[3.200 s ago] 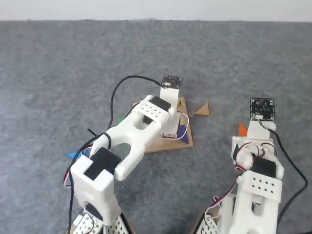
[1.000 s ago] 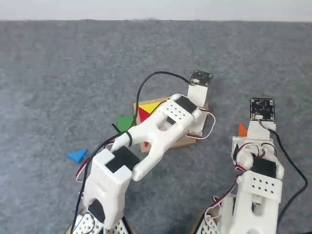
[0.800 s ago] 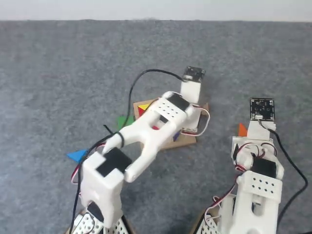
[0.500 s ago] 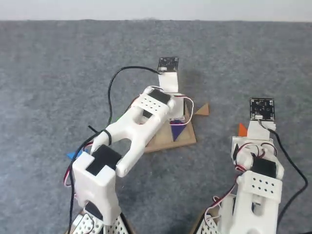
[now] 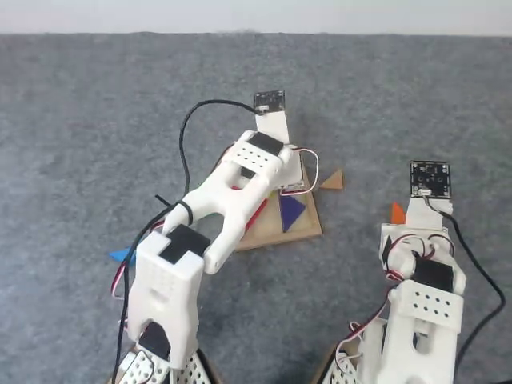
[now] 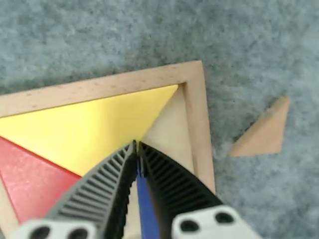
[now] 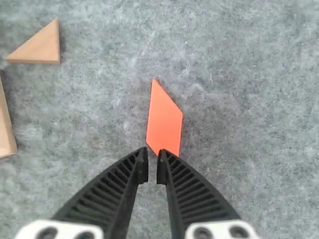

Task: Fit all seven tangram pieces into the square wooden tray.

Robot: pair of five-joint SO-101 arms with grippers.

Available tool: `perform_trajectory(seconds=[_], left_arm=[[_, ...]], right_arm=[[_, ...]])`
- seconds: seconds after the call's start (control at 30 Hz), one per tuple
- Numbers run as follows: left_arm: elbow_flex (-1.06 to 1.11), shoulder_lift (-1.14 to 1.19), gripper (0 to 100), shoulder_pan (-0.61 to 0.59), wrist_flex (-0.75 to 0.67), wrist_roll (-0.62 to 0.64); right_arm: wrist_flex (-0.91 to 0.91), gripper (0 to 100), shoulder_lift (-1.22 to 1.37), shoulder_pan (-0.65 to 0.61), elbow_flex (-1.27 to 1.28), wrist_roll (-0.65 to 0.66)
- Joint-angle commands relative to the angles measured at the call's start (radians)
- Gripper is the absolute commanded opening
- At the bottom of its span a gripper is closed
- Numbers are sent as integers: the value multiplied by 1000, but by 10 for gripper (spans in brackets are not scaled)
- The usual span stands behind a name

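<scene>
your left gripper (image 6: 135,146), jaws closed on nothing, swings back over the tray (image 6: 197,109); blue triangle (image 5: 290,208) lies inside, orange piece (image 7: 164,119) waits outside.

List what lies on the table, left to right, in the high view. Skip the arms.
blue triangle → tray → wooden triangle → orange piece
</scene>
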Motion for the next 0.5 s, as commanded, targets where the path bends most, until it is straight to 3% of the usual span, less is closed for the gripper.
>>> perform_trajectory(seconds=[0.0,0.17,0.47], left_arm=[[-53,-9,12,29,17,-18],[-59,-11,12,112,-2,-140],[-54,-44,12,133,23,-155]], right_arm=[[1,50,-30,8,-31,15],[1,50,-30,8,-31,15],[-1,50,-30,8,-31,15]])
